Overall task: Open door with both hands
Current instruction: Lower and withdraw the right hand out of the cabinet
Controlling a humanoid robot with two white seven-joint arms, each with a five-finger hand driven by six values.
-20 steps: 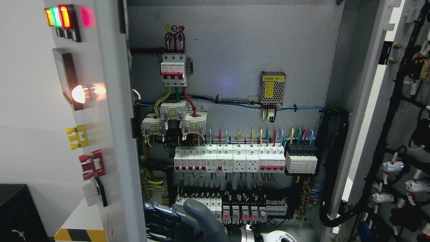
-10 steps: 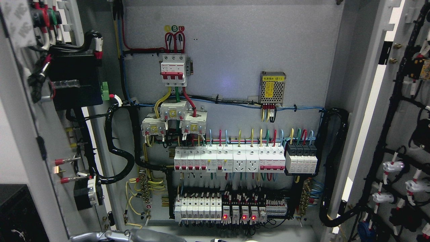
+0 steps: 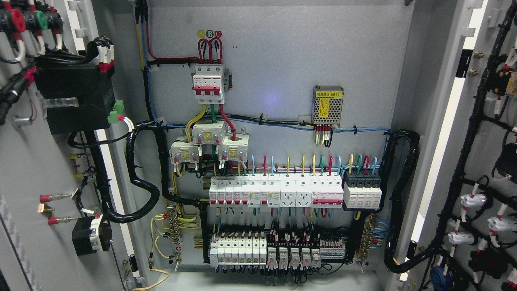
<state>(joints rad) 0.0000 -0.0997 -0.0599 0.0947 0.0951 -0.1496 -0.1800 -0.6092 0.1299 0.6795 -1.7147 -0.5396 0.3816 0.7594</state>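
Both cabinet doors stand swung wide, inner faces toward the camera. Left door (image 3: 24, 169) fills the left edge: a black module (image 3: 74, 95) mounted high on it, a green connector (image 3: 116, 112) at that module's right corner, red-tipped terminals below, a smaller black block (image 3: 91, 238) near the bottom. A thick black corrugated harness (image 3: 139, 178) loops from the left door across the hinge gap into the cabinet. Right door (image 3: 480, 161) takes the right edge, with black cable bundles and white connectors down its inner face. Back panel (image 3: 282, 60) fully exposed: red-and-white main breaker (image 3: 208, 83) top centre, a perforated metal power supply with yellow label (image 3: 328, 106) to its right, a row of white breakers (image 3: 274, 193) mid-panel, a second lower row (image 3: 258, 252) near the floor. No robot hand or arm shows in the head view, so hand state can't be told; nothing is touching either door.
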